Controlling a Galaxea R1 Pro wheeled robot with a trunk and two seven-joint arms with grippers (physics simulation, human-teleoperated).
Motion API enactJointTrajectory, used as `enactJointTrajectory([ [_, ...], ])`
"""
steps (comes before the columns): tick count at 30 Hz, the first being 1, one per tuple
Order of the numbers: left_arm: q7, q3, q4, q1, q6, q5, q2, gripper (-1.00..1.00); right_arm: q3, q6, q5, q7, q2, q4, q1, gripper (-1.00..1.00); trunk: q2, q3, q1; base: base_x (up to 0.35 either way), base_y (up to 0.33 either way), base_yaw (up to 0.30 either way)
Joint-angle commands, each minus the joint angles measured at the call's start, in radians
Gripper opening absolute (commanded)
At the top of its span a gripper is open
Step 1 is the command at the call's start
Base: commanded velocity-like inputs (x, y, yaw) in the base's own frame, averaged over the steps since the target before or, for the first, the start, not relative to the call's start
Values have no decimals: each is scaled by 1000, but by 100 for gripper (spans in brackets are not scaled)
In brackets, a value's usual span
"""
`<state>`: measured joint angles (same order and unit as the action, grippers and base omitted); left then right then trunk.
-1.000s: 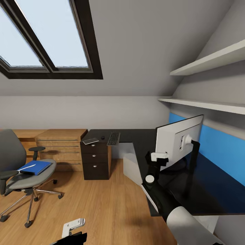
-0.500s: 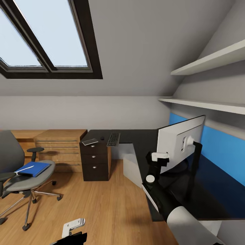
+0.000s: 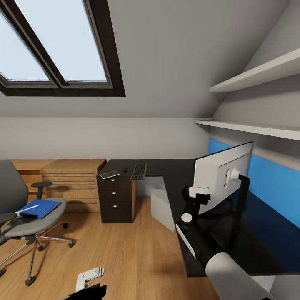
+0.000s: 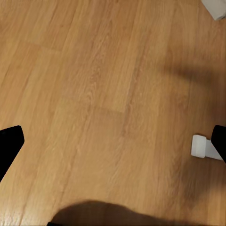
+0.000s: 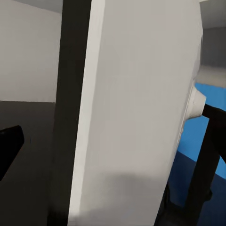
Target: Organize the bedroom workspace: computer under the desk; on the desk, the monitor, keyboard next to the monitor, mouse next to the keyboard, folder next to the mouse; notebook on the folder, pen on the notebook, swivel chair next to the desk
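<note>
1. While the monitor stood on the desk near its blue back panel, it faced away from the room, white back outward, so I judged the turning or settling of it to be the step in hand
2. At the monitor's near edge sat the right gripper, its jaws set either side of the panel in the right wrist view, where the white back loomed close; whether they pressed on the edge or merely flanked it could not be told
3. Along the desk's far arm, near its left end, lay the keyboard, the mouse just beside it, and the notebook at the corner above the dark drawer unit
4. Well apart on the floor stood the swivel chair, the blue folder flat on its seat, not yet moved
5. Low over bare boards hung the left gripper, spread wide and empty, probably parked clear of the work
</note>
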<state>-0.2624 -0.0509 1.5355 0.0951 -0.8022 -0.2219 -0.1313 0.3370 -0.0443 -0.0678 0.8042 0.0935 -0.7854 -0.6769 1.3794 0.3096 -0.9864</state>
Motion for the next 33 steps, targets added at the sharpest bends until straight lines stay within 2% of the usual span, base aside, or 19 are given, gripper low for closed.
enactJointTrajectory([
  [1, -7, -1, 2, 0, -3, -11, -1, 100, 2, -3, -1, 4, 0, 2, -1, 100, 1, 1, 0, 55, 0, 0],
  [28, -9, -3, 2, 0, -3, -12, 1, 100, -3, -3, -1, 5, -11, 5, -1, 100, 1, 1, 0, 37, 0, 0],
  [31, -9, -3, 2, 0, -3, -12, 1, 100, -21, -3, -1, 6, -14, 5, -1, 100, 1, 1, 0, 2, 0, 0],
  [33, -9, -3, 1, 0, -3, -12, 1, 100, -51, -3, -1, 5, -15, 5, -1, 100, 1, 1, 0, 1, 0, 0],
])
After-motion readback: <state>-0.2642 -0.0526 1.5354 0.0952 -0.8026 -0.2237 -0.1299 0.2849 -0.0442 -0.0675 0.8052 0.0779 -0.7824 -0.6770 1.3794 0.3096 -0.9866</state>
